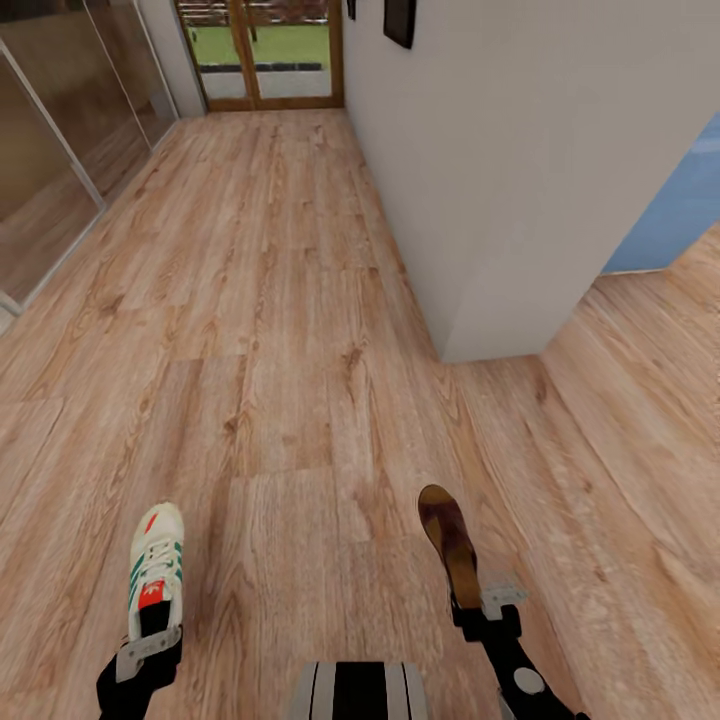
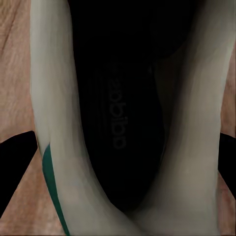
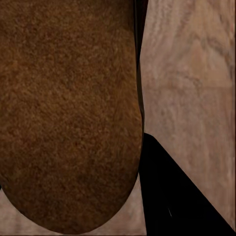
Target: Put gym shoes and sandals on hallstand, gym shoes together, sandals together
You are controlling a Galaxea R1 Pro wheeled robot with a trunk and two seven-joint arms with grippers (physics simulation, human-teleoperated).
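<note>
Gripping a gym shoe [image 1: 155, 570] by its heel, the left gripper [image 1: 148, 645] holds it above the corridor floor [image 1: 280, 330]. The right gripper [image 1: 488, 605] clamps a sandal [image 1: 448, 545] whose heel end shows between the fingers. Both arms are cut off at the frame's lower edge.

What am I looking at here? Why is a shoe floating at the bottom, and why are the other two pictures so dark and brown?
These come from a pretend robot inside a computer world. It has two arms, each ending in a pincer.

The big picture is from a camera on its head, looking down a hallway with a wooden floor. Its left pincer grips a white sneaker with green stripes. Its right pincer grips a brown sandal. So they aren't floating, they're being carried.

The other two pictures come from small cameras on the arms, very close up. One looks straight into the dark inside of the sneaker. The other sees the sandal's fuzzy brown footbed with floor beside it.
</note>
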